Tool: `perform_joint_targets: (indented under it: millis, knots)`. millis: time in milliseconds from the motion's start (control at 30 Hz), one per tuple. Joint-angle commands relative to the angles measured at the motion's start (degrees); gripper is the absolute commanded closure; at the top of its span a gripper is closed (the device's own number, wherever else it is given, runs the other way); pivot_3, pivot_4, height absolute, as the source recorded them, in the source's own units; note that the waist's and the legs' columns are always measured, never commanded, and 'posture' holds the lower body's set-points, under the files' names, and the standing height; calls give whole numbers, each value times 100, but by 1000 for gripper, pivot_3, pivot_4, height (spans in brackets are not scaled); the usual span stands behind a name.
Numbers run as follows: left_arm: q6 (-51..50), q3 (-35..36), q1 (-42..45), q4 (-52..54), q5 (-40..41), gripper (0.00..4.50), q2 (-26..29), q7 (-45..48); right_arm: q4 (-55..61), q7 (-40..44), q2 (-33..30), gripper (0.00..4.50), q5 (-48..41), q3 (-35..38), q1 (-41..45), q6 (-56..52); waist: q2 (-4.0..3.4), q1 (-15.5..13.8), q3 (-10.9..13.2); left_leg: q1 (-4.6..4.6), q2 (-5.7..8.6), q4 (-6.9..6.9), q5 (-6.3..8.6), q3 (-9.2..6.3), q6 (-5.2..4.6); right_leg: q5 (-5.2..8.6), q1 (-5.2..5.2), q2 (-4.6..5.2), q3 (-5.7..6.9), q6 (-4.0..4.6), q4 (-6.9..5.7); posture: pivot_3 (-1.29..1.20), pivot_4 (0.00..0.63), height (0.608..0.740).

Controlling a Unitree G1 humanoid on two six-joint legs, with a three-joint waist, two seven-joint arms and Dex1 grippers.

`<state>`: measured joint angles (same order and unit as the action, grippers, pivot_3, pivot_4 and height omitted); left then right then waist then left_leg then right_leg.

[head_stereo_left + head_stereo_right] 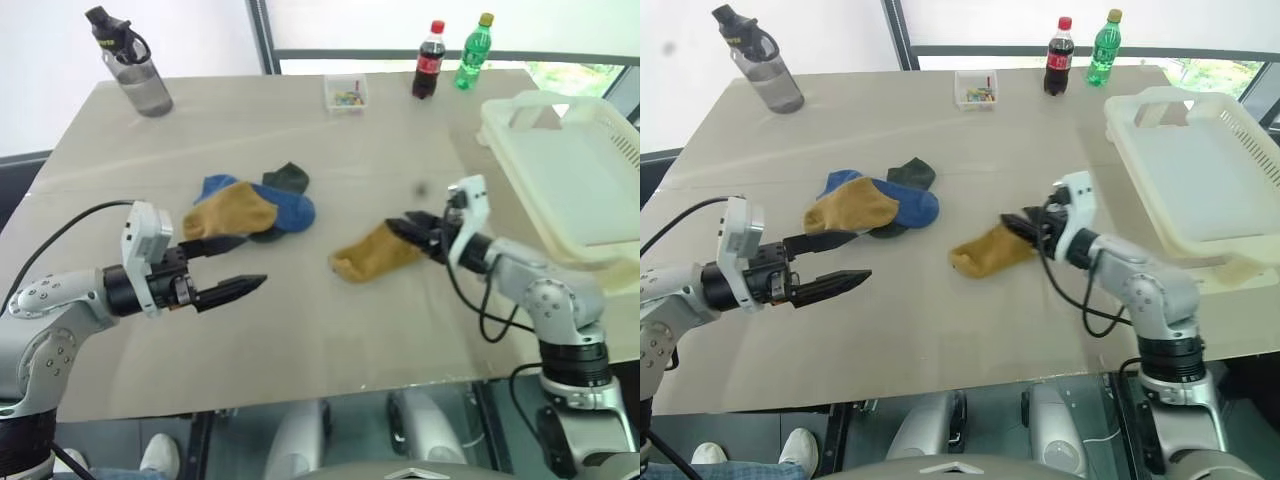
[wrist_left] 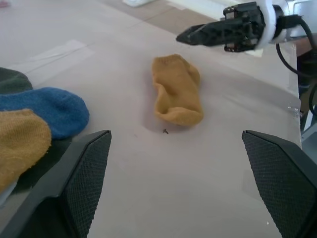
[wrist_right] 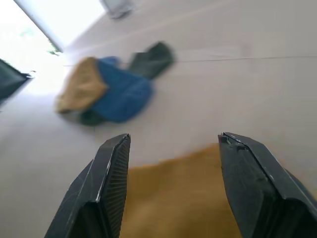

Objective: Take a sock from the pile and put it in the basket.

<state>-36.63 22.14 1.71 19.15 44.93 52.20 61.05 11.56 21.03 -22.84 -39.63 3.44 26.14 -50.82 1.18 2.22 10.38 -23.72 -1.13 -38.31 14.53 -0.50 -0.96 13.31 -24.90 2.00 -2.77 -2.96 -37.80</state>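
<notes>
Sock [image 1: 372,253]: one mustard-yellow one lies flat on the table [image 1: 300,330], apart from the pile [image 1: 252,205], between the pile and the basket [image 1: 570,180]. Not in the basket yet.

Right gripper [image 1: 415,228] sits at the sock's near end, fingers apart and straddling the fabric in the right wrist view; nothing clamped. Can't tell whether the tips touch the sock. Left gripper [image 1: 232,265] hovers just in front of the pile, fingers wide apart, empty.

Risks, my read:
- Sock is limp and flat. If the fingers close too high they pinch air, or only snag the top layer and it slips out on the lift.
- Closing while pressed into the table could just drag or bunch the sock instead of gripping it.
- Gripping one end means the rest dangles. It could catch on the basket's near rim on the way over and get pulled out or draped over the wall instead of landing inside.
- Basket sits at the table's right edge, so a drop short of it may go off the table.
- Left gripper is close to the pile; any stray move could scatter it.

Count:
- loose sock: 1
- socks in pile: one yellow, blue and dark green also visible; overlapping, so exact number unclear
- basket: 1, looks empty
- bottles at the far edge: 2, cola [image 1: 429,61] and green [image 1: 474,38]
- water bottle [image 1: 132,63]: 1
- small clear box [image 1: 345,93]: 1
</notes>
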Motion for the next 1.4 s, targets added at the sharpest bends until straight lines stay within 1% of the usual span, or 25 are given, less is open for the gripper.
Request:
perform_joint_targets:
  millis: [33, 267, 500, 633, 767, 867, 933, 1067, 1267, 1400]
  knots:
    - [99, 41, 56, 67, 3, 0, -7, 23, -441, 110, -264, 1629, 402, 184, 111, 328, 0, 10, 0, 1, 3, 0, 0, 0, 0, 0, 0, -1, 0, 0, -1, 0, 150, 740]
    - [98, 42, 80, 28, -17, 0, 25, 66, -1028, 245, -50, 1629, 553, 100, 172, 219, 0, 18, 0, 3, -2, 0, 0, 4, 0, -1, -3, -11, -7, 1, -8, 0, 150, 740]
    - [85, 66, 80, 26, -21, 0, 46, 69, -1115, 378, 174, 1629, 338, 246, 207, -120, 0, 13, 0, 2, -5, 0, 0, 4, 0, -1, -2, -5, -8, 1, -7, 0, 150, 740]
    - [92, 51, 90, 15, -34, 0, 39, 63, -1092, 433, 199, 1629, 439, 102, 130, -187, 1, 13, -1, 2, -5, 0, 0, 3, 0, -1, -2, -5, -7, 1, -7, 0, 150, 740]
    - [103, 39, 98, 2, -52, 0, 33, 60, -1050, 407, 288, 2456, 425, 65, 132, -296, 0, 19, -1, 4, -5, -1, 0, 3, 0, -1, -1, -5, -7, 1, -8, 0, 150, 740]
    - [107, 42, 93, 2, -60, 0, 29, 63, -960, 354, 301, 3746, 409, 147, 85, -425, 0, 17, -1, 4, -5, -1, 0, 3, 0, -2, -2, -8, -7, 2, -9, 0, 150, 740]
    - [110, 49, 76, 10, -64, 0, 27, 69, -823, 299, 293, 4477, 384, 206, 5, -550, 0, 13, -1, 3, -5, -1, 0, 3, 0, -2, -2, -7, -7, 2, -9, 0, 150, 740]
    - [98, 76, 49, 22, -54, 0, 41, 87, -205, 209, 247, 4477, 132, 351, -303, -1025, 1, -2, -1, 1, -5, -1, 0, 1, 0, -2, -1, -4, -5, 2, -8, 0, 150, 740]
    - [85, 61, 27, 27, -56, 0, 56, 131, 958, -56, 159, 4477, -354, 572, -992, -1878, 1, 0, -1, 2, -6, -1, 0, 0, 0, -1, -1, -4, -5, 2, -9, 0, 150, 740]
    - [80, -91, 82, 20, -86, 0, 30, 162, 1298, -236, 225, 4477, -554, 719, -1214, -2190, 1, 6, -2, 5, -5, -2, 0, 2, 0, -1, 0, -4, -6, 1, -10, 0, 150, 740]
